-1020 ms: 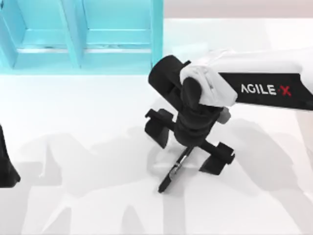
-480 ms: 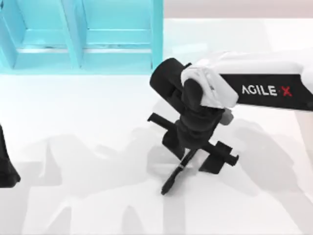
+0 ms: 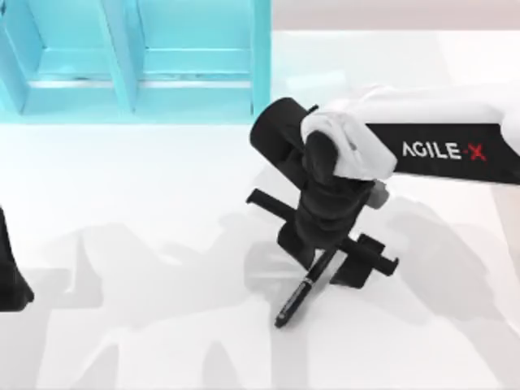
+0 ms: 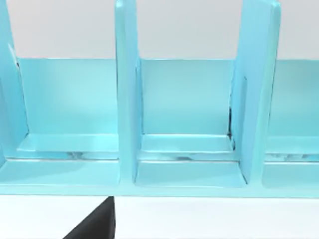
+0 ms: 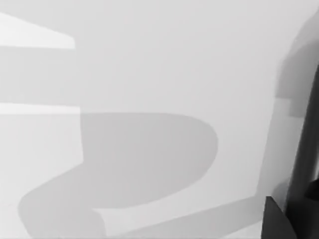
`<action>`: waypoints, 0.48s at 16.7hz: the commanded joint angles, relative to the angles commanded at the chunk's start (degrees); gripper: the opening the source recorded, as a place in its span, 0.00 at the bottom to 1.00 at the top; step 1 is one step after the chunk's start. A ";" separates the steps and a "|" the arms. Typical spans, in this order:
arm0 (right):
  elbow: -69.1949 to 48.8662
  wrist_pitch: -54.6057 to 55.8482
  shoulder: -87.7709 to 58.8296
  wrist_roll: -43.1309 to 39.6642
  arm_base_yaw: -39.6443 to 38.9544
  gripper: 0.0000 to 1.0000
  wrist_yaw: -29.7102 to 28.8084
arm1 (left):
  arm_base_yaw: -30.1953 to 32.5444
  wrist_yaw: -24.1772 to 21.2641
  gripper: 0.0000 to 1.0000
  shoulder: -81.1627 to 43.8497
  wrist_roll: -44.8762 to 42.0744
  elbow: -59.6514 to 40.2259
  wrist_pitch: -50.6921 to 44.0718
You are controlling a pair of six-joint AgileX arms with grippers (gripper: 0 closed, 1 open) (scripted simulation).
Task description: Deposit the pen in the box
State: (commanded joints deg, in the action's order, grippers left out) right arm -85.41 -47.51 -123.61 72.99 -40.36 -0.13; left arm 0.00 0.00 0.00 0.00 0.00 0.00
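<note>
The slim black pen (image 3: 299, 298) lies slanted on the white table at centre right, its upper end tucked under my right gripper (image 3: 321, 258). That gripper points down over it, and its fingers (image 3: 294, 241) press in on the pen's upper part from both sides. In the right wrist view the pen (image 5: 306, 164) is a dark bar at the picture's edge. The turquoise box (image 3: 260, 65) with inner dividers stands at the back left; the left wrist view faces its compartments (image 4: 127, 99). My left gripper (image 3: 10, 280) is parked at the table's left edge.
The white table (image 3: 146, 203) stretches bare between the box and the pen, crossed by grey shadows. My right arm (image 3: 439, 150) reaches in from the right edge, close to the box's right wall.
The right gripper's fingers have drawn together from a wide spread onto the pen. The pen's free end has shifted slightly right and toward the front edge. The left arm has stayed put.
</note>
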 joint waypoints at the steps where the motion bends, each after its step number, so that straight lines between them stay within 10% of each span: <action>1: -0.18 -0.18 0.08 -0.01 -0.01 0.00 0.00 | 0.00 0.00 1.00 0.00 0.00 0.00 0.00; 8: -10.87 -15.87 3.76 0.05 0.04 0.00 0.02 | 0.00 0.00 1.00 0.00 0.00 0.00 0.00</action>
State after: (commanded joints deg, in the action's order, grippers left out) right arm -96.28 -63.39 -119.85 73.04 -40.31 -0.11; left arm 0.00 0.00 0.00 0.00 0.00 0.00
